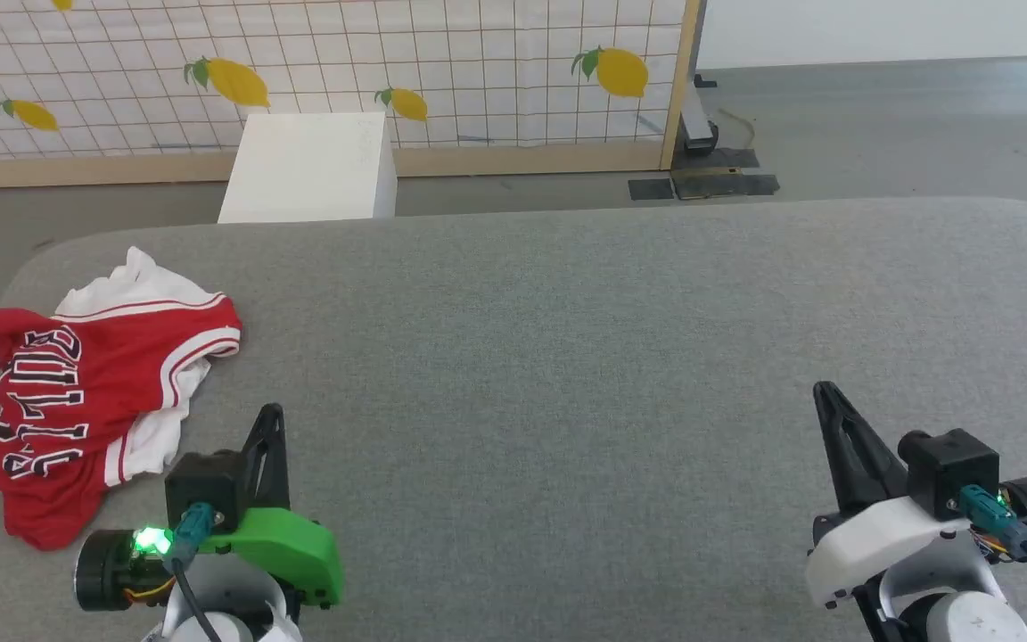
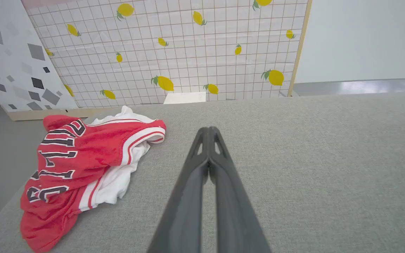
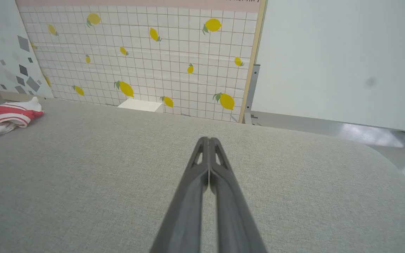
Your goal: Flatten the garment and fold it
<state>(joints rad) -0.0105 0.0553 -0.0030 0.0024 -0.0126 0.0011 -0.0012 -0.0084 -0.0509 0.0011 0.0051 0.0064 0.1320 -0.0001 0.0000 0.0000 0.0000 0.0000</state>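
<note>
The garment (image 1: pixel 94 392) lies crumpled at the left end of the grey table: red cloth with black white-outlined letters, white sleeves and striped trim. The left wrist view shows the garment (image 2: pixel 79 165) to the left of my fingers, apart from them. Its edge, the garment (image 3: pixel 2 114), peeks in at the far left of the right wrist view. My left gripper (image 1: pixel 273 412) is shut and empty, just right of the garment (image 2: pixel 208 130). Over the table's right side my right gripper (image 1: pixel 824 389) is shut too, holding nothing (image 3: pixel 208 139).
The grey fabric-covered table (image 1: pixel 567 357) spreads wide between the two grippers. Behind its far edge stands a white box (image 1: pixel 308 165) against a tiled lemon-print panel (image 1: pixel 478 71). Dark floor plates (image 1: pixel 710 183) lie at the back right.
</note>
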